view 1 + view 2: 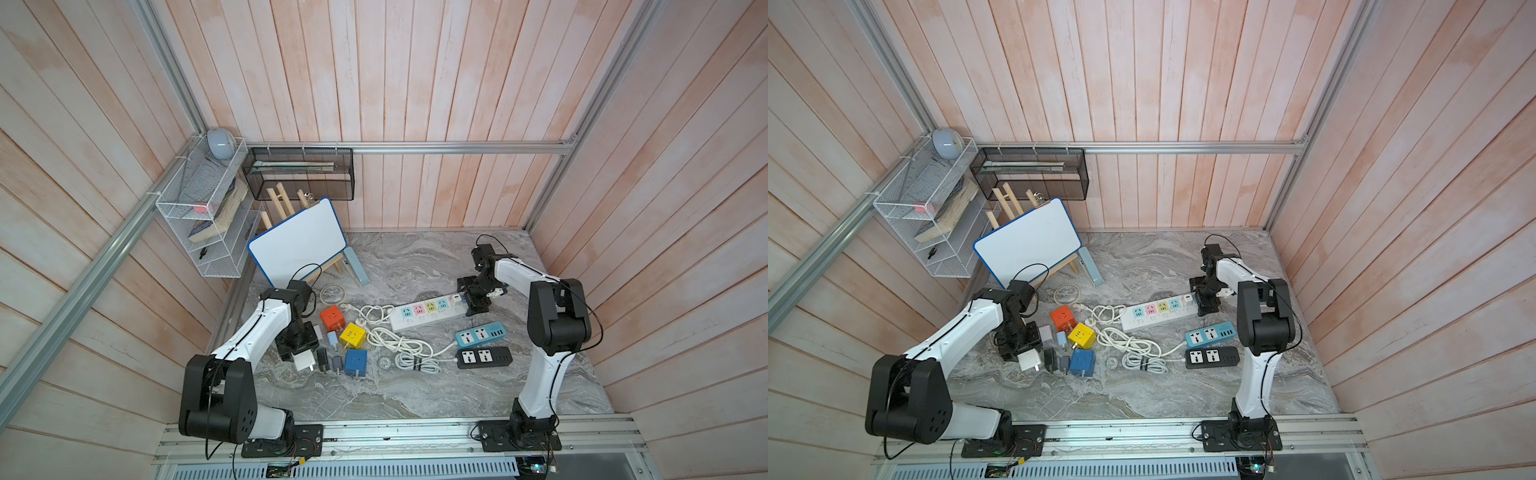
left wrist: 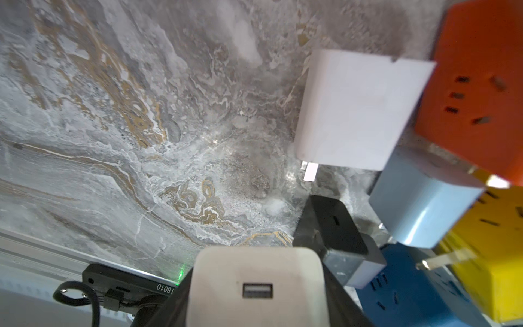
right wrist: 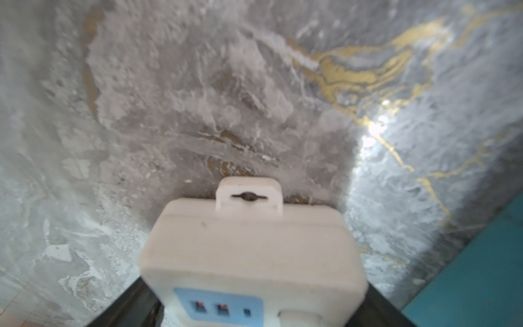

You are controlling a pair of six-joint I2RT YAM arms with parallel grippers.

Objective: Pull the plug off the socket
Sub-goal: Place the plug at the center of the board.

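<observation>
Top views: my left claw (image 1: pixel 298 354) hangs low over the marble table (image 1: pixel 415 390), clamped on a white charger (image 1: pixel 303 362) whose prongs are bare. This plug is already out of any socket and sits just beside the row of loose adapters (image 1: pixel 328 357), which I judge to be its drop spot. Across the table, my right claw (image 1: pixel 475 308) straddles the far end of the white power strip (image 1: pixel 419 316), apparently pinning it so it cannot lift. A second white plug (image 1: pixel 456 299) sits plugged in close to that claw.

Left wrist: the charger (image 2: pixel 256 286) fills the gap between the dark jaws, USB port facing the camera, gripped by its flat sides. More adapters and an orange cube socket (image 2: pixel 478 93) crowd one side, so the landing space is tight.

Right wrist: the strip's rounded end (image 3: pixel 252 249) lies between the jaws, hanging tab (image 3: pixel 249 195) pointing away. The jaws stand wide around its body, but I cannot tell how firmly they press. A teal strip (image 3: pixel 481 269) lies nearby, apart.
</observation>
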